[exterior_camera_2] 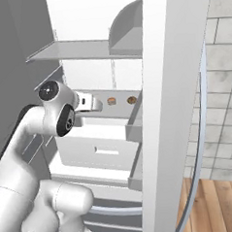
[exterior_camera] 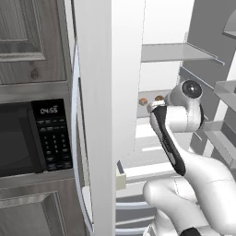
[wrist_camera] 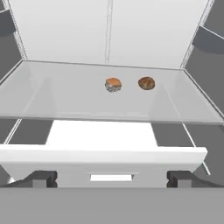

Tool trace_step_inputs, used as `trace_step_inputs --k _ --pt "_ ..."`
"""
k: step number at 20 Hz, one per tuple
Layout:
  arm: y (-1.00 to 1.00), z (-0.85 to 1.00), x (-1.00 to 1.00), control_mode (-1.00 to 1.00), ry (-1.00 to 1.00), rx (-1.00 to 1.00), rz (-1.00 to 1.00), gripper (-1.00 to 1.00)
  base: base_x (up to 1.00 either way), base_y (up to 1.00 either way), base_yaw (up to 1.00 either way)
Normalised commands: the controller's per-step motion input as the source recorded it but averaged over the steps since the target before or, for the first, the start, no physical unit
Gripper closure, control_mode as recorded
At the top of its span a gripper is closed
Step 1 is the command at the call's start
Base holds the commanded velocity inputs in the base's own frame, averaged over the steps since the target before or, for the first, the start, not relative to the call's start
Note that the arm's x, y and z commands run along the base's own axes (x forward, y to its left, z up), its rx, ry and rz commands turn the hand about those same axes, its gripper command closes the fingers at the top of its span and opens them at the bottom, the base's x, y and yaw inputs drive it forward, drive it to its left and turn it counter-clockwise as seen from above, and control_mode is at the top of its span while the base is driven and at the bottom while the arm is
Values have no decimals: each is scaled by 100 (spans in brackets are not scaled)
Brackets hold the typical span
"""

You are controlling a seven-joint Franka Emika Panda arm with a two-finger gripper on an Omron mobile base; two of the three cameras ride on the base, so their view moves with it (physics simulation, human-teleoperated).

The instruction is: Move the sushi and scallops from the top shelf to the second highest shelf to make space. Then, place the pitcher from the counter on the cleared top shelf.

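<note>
The sushi (wrist_camera: 113,84), orange-brown over white, and the round brown scallops (wrist_camera: 146,83) lie side by side on the translucent grey shelf (wrist_camera: 61,98), toward its back. Both base views also show the sushi (exterior_camera: 143,100) (exterior_camera_2: 111,101) and the scallops (exterior_camera: 158,97) (exterior_camera_2: 131,100). My gripper (wrist_camera: 111,179) (exterior_camera_2: 99,104) is open and empty, level with that shelf's front edge and short of the food. Below lies a drawer with a thick white lip. The pitcher is out of view.
An open fridge door (exterior_camera: 108,92) stands close on the arm's left, another (exterior_camera_2: 178,109) on its right. A further grey shelf (exterior_camera_2: 75,51) hangs above. A microwave (exterior_camera: 27,138) sits in the cabinets at left, and a white drawer (exterior_camera_2: 100,148) sits below.
</note>
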Motion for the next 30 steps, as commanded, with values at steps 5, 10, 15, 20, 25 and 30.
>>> trace_step_inputs --k 5,10,15,20,25,30 --pt "10 41 -100 -100 0 1 0 -100 0 0 0" --pt "-4 37 -100 -100 0 5 2 -100 0 0 0" --pt "0 32 -74 -100 1 2 7 -100 0 0 0" --pt "-1 34 -11 -100 5 0 1 -100 0 0 0" --pt "0 4 0 -100 2 0 0 -100 0 0 0" --pt "0 0 0 -100 0 0 0 -100 0 0 0"
